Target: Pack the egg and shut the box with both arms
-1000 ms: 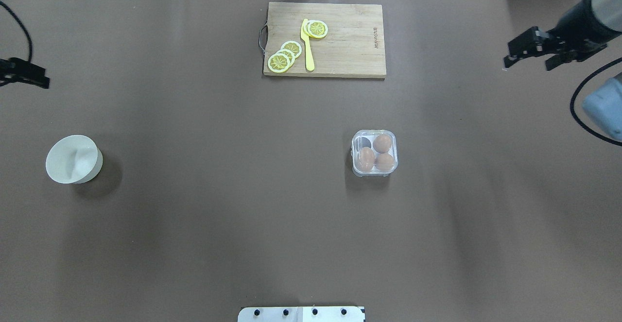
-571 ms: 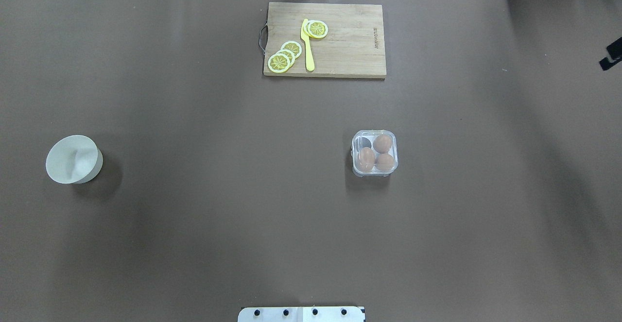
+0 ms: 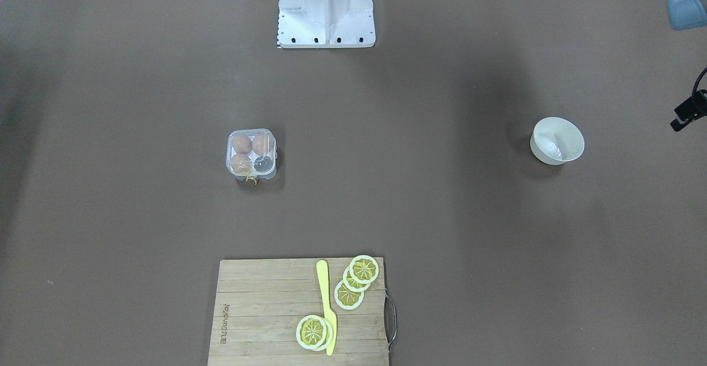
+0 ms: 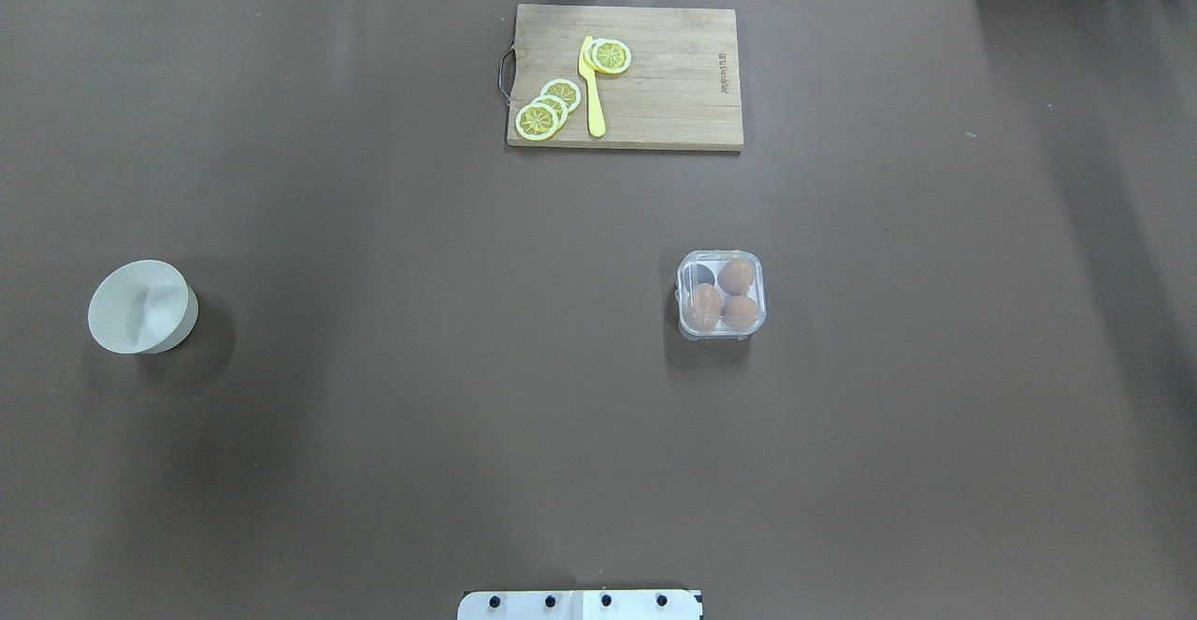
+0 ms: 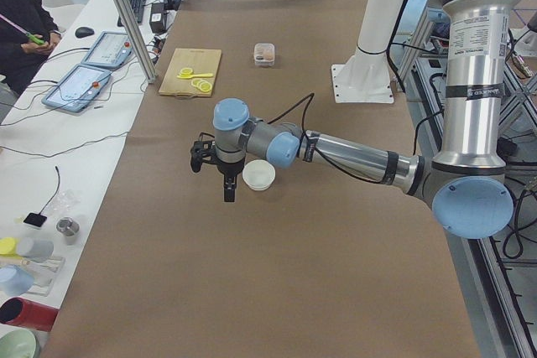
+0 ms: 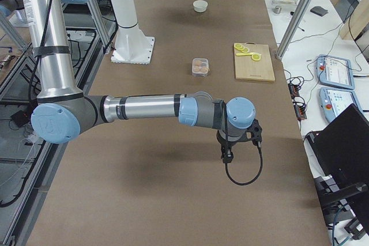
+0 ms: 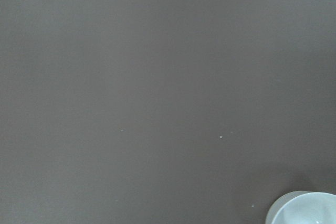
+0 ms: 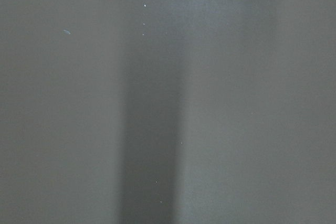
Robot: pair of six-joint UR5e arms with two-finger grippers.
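The clear box [image 4: 721,294] stands right of the table's middle and also shows in the front view [image 3: 251,154]. Its lid looks down over the cells. Three alike brown eggs [image 4: 737,276] fill three cells, and I cannot tell the task's egg from the others. The fourth cell [image 3: 264,162] is empty. A yellow thread [image 3: 252,179] hangs at the box's far side. My left gripper [image 5: 216,172] hovers beside the white bowl, only a black tip showing in the front view [image 3: 686,113]. My right gripper [image 6: 237,145] hovers far off to the box's right. Both are empty, but I cannot tell whether either one is open or closed.
A white bowl [image 4: 142,307] sits at the left; its rim shows in the left wrist view [image 7: 304,208]. A wooden board [image 4: 673,87] with lemon slices [image 4: 548,108] and a yellow knife [image 4: 593,87] lies at the far edge. The white stand [image 3: 326,7] is at the robot's side.
Both grippers have drawn outward and left the overhead view: the left one past the left edge, the right one past the right edge. The box, eggs and bowl have not moved.
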